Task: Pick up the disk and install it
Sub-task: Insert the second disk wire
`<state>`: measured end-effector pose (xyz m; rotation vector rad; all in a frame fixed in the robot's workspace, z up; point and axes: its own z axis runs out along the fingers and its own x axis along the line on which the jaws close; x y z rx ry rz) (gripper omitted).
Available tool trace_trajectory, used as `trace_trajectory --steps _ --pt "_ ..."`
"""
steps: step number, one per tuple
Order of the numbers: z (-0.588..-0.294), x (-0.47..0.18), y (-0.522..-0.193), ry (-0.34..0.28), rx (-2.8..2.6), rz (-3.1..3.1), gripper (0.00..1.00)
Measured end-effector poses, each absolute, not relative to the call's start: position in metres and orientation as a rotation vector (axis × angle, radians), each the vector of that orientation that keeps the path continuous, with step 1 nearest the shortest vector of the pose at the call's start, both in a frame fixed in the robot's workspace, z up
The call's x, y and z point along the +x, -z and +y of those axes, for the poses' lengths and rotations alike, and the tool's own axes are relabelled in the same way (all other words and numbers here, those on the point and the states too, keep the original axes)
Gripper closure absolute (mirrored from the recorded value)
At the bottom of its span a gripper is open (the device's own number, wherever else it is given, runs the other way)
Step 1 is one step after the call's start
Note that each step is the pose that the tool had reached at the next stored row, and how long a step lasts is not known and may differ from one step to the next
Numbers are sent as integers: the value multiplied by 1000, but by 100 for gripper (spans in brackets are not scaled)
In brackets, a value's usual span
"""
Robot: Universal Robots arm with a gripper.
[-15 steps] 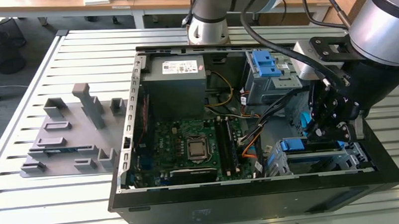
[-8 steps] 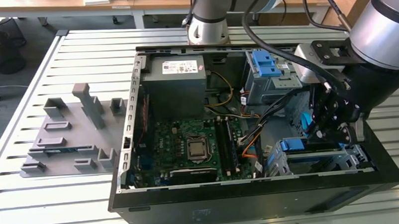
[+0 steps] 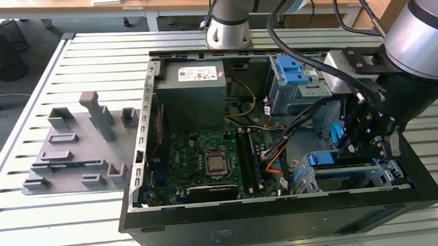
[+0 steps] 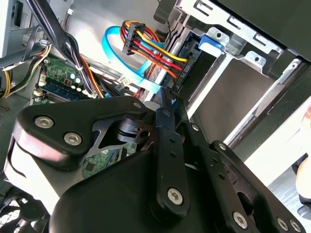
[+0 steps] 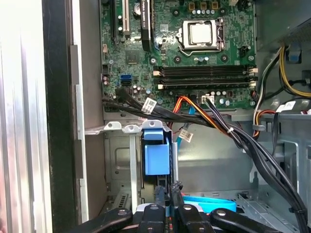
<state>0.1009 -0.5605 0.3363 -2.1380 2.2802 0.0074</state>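
The gripper, fingers nearly closed on the disk's blue rail, holds it upright to slide into the drive cage at the case's five o'clock corner

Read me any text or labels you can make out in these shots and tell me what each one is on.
None can be read.
White sticker on the grey power supply: print too small to read.
White tags on the black cables above the drive cage: too blurred to read.
Markings on the motherboard: too small to read.
Small label on the black case front: too small to read.
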Motion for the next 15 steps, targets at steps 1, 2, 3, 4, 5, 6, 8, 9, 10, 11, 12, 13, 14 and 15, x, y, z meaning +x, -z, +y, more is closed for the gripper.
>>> trace_trajectory --steps 1,2,3,4,5,6,8,9,10,11,12,13,14,15 --pt "-561 101 -336 -8 -2138 2280 83" --pt "-561 102 -336 -8 -2138 2280 83" --pt "-561 102 -335 -8 -2138 2280 83" --pt "-561 102 -335 -8 -2138 2280 83" --pt "-561 102 -335 -8 -2138 2280 83" --pt "-561 102 -334 -7 -2138 2280 83" --pt "-561 103 -334 -7 -2138 2280 83" --pt "-561 103 -334 -8 -2138 2280 83" --pt "-561 103 -334 -8 -2138 2280 83" --pt "-561 103 -334 -8 -2138 2279 83" --pt "-561 103 -334 -8 -2138 2279 83" --pt "-561 103 -334 -8 -2139 2279 83" --pt "-561 103 -334 -8 -2139 2279 83" --pt "-561 103 -334 -8 -2139 2279 83"
